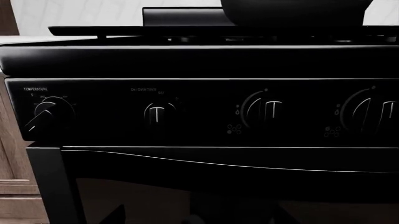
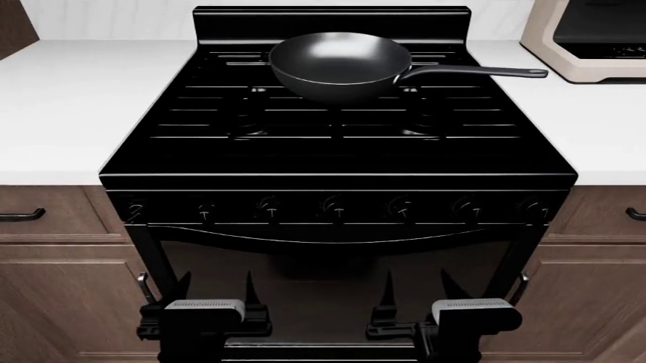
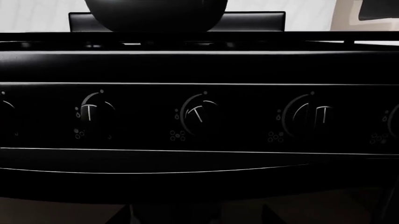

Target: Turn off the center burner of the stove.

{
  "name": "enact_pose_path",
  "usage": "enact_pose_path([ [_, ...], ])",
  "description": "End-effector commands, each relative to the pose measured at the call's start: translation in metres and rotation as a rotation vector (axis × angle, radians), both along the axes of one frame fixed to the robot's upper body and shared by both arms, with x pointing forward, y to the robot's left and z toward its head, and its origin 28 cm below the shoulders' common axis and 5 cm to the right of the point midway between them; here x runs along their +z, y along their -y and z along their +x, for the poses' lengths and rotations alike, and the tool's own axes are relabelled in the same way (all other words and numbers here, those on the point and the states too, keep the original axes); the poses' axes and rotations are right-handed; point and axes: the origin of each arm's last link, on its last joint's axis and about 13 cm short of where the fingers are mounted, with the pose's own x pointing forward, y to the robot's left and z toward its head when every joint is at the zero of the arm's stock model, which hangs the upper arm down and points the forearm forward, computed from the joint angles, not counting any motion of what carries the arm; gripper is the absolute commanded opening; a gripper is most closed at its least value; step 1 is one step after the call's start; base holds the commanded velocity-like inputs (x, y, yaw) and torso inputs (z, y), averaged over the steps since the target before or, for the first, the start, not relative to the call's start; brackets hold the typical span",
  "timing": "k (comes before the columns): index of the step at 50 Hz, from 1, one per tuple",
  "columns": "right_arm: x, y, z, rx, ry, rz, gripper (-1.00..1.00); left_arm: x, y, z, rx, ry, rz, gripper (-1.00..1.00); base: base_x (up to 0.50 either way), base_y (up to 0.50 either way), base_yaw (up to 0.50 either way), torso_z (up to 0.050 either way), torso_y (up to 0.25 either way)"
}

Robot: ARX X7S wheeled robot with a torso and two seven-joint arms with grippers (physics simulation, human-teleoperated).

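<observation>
Both my arms low in front of the stove (image 2: 333, 151), grippers level with the oven door, touching nothing.

From the head view my left gripper (image 2: 214, 291) and right gripper (image 2: 416, 291) sit side by side below the knob row (image 2: 333, 206), fingers pointing forward at the glass door (image 2: 333, 265), each pair standing apart with nothing between them. The stove fills the middle of the view, set between white counters (image 2: 71, 106), with a black pan (image 2: 338, 64) on the rear grates, its handle pointing right toward a beige machine (image 2: 595, 38). My left wrist camera faces the left end of the panel, where the temperature knob (image 1: 50, 114) is angled. My right wrist camera shows a knob (image 3: 198, 115) whose mark sits tilted, while its neighbours read upright.
</observation>
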Motion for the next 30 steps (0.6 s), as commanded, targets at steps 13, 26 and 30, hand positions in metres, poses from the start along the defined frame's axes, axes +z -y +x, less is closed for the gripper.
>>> enact_pose_path([
  [13,0.010,-0.002,0.001,0.029,0.048,-0.036,1.00,-0.001,0.001,0.000,0.001,-0.051,-0.036,1.00,0.00,0.00,0.00,0.000,0.000],
  [26,0.046,0.001,0.000,0.037,0.131,-0.185,1.00,0.000,0.002,-0.001,-0.001,-0.043,-0.037,1.00,0.00,0.00,0.00,0.000,0.000],
  [30,0.062,0.005,0.000,0.042,0.157,-0.209,1.00,0.000,0.002,-0.001,-0.006,-0.054,-0.037,1.00,0.00,0.00,0.00,0.000,0.000],
])
